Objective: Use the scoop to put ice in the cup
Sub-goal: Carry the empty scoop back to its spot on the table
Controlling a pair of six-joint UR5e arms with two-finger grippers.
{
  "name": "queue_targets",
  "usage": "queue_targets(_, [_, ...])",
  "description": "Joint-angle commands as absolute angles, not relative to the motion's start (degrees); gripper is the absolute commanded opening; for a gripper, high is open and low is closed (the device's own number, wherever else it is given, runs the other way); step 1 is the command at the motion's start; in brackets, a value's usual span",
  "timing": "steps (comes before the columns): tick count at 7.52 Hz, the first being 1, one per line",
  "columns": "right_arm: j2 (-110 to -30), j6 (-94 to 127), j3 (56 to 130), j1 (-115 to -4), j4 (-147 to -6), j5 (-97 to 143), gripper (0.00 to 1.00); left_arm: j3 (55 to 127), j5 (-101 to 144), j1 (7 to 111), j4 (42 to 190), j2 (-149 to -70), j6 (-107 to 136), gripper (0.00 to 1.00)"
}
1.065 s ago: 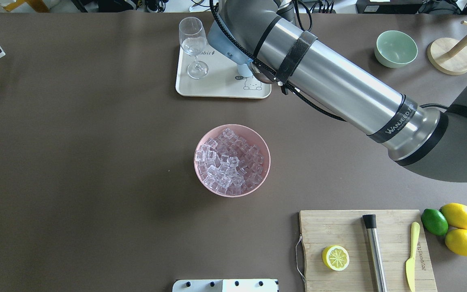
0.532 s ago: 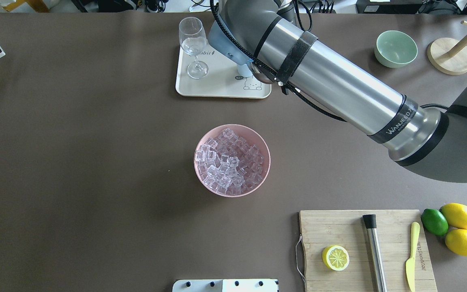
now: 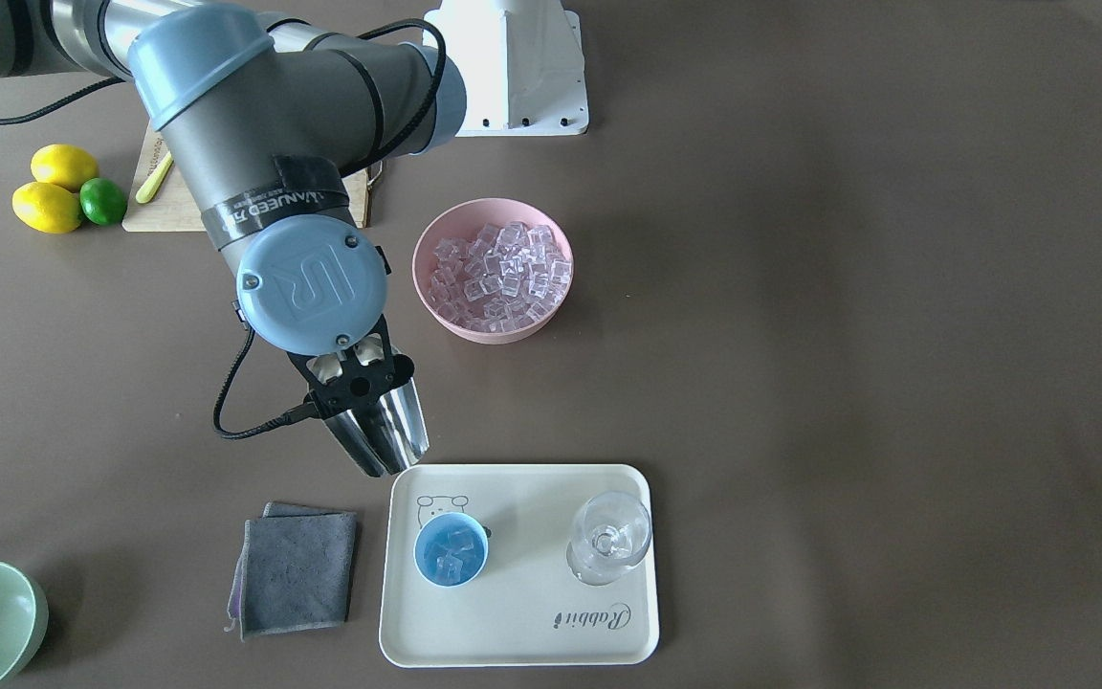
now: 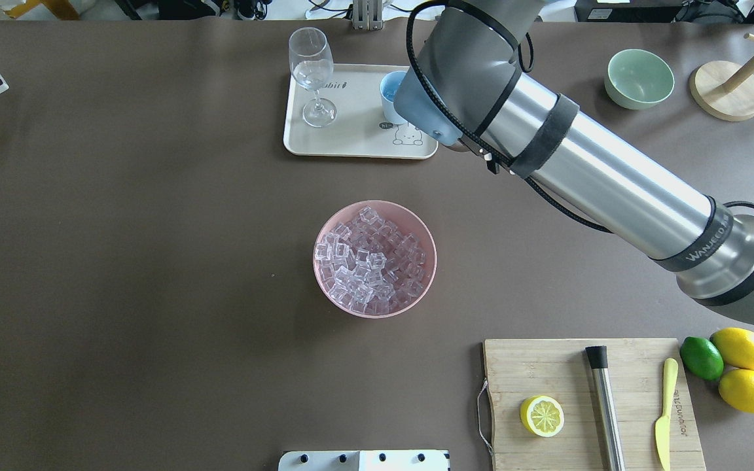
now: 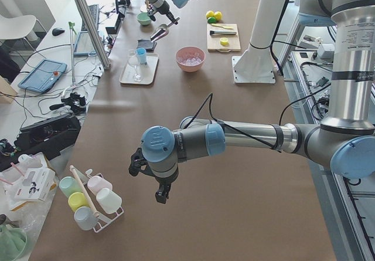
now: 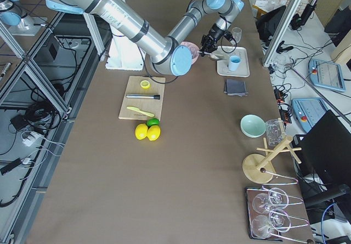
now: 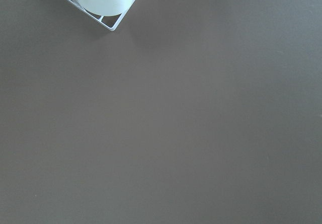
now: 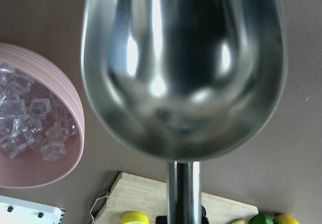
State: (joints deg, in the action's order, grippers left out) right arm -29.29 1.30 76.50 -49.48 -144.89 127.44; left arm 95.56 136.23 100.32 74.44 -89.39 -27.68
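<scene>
My right gripper (image 3: 357,375) is shut on the handle of the steel scoop (image 3: 384,433). It holds the scoop over the table just off the tray's far-left corner in the front view, trough pointing toward the tray. The trough is empty in the right wrist view (image 8: 183,68). The light-blue cup (image 3: 451,548) stands on the cream tray (image 3: 532,622) with a few ice cubes (image 3: 455,565) inside; the overhead view shows it (image 4: 389,90) partly behind the arm. More ice (image 4: 370,261) fills the pink bowl (image 4: 377,314). My left gripper (image 5: 161,193) hangs far away; it is empty, but I cannot tell whether it is open or shut.
A wine glass (image 3: 608,541) stands on the tray beside the cup. A grey cloth (image 3: 297,569) lies left of the tray. A pale-green bowl (image 4: 639,78), a cutting board (image 4: 567,373) with a metal rod, lemon half and yellow knife, and a cup rack (image 7: 100,2) are around.
My right arm has swung away from above the cup, to the right in the overhead view, and the cup now shows there. The bowl, tray and glass have not moved.
</scene>
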Motion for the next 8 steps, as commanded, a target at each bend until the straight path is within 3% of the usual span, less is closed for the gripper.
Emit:
queue_targets(1, [-44.5, 8.2, 98.3, -49.2, -144.3, 127.6, 0.00, 95.5, 136.2, 100.3, 74.4, -89.4, -27.7, 0.98])
queue_targets(4, [-60.1, 19.3, 112.6, -47.7, -132.1, 128.2, 0.00, 95.4, 136.2, 100.3, 74.4, -89.4, -27.7, 0.98])
queue_targets(7, [-60.6, 24.9, 114.6, -47.7, -131.7, 128.1, 0.00, 95.4, 136.3, 100.3, 74.4, -89.4, -27.8, 0.98])
queue_targets(8, [-62.5, 39.7, 116.9, -47.7, -130.9, 128.0, 0.00, 95.4, 137.2, 100.3, 74.4, -89.4, -27.8, 0.98])
